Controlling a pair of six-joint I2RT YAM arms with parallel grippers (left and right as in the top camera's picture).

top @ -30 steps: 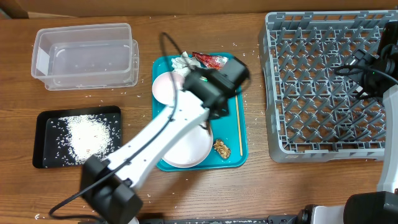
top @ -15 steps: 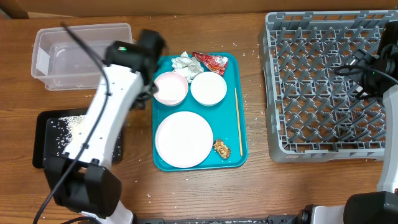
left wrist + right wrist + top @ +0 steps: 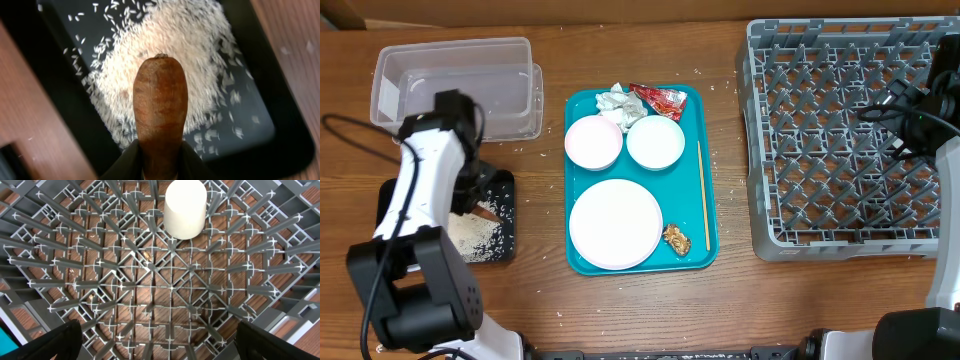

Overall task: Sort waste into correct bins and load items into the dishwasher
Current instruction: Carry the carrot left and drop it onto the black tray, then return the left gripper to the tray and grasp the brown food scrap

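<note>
My left gripper is shut on the brown sausage-shaped food piece, holding it just above the rice in the black tray. In the overhead view the sausage pokes out beside the left arm. On the teal tray lie the plate, two bowls, the napkin, the red wrapper, the wooden stick and a brown crumbly bit. My right gripper hangs open over the dishwasher rack, where a white cup stands.
The clear tub sits at the back left, just behind the black tray. Stray rice grains dot the wooden table around both bins. The rack fills the right side of the table.
The left arm has swung from the teal tray past the clear tub to the black tray, carrying the sausage piece. The right arm has not moved.
</note>
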